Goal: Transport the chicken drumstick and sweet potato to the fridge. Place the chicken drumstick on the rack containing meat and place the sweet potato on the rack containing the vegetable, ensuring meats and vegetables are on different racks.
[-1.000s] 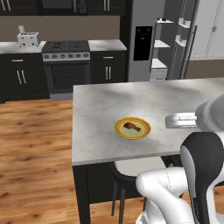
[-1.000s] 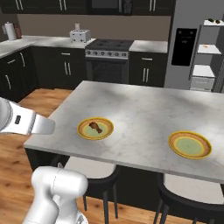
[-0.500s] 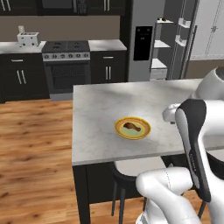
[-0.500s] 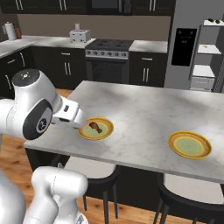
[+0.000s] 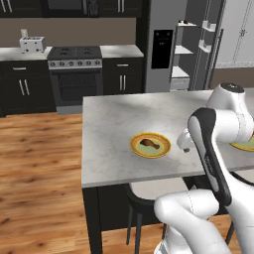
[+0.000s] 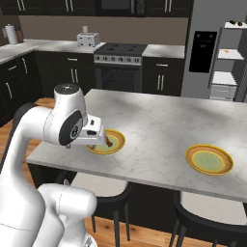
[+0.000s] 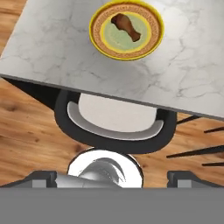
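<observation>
Marble-topped, the bench (image 5: 114,129) carries a yellow-rimmed plate (image 5: 150,145) near its front edge, and the chicken drumstick (image 7: 126,26) lies on that plate, thick end to one side and bone end to the other, untouched. A second plate (image 6: 209,159) sits well apart along the same edge and looks bare; the sweet potato cannot be picked out anywhere. The gripper (image 7: 113,178) hangs off the bench's front edge above a stool (image 7: 114,121), its fingers (image 7: 41,178) spread wide with nothing between them, most likely so they can straddle the meat once the hand comes over the plate. The fridge (image 5: 191,47) stands at the back of the kitchen with one door open and white shelves showing, ready to receive the food. The likely first step, reaching for the drumstick, is not yet done.
</observation>
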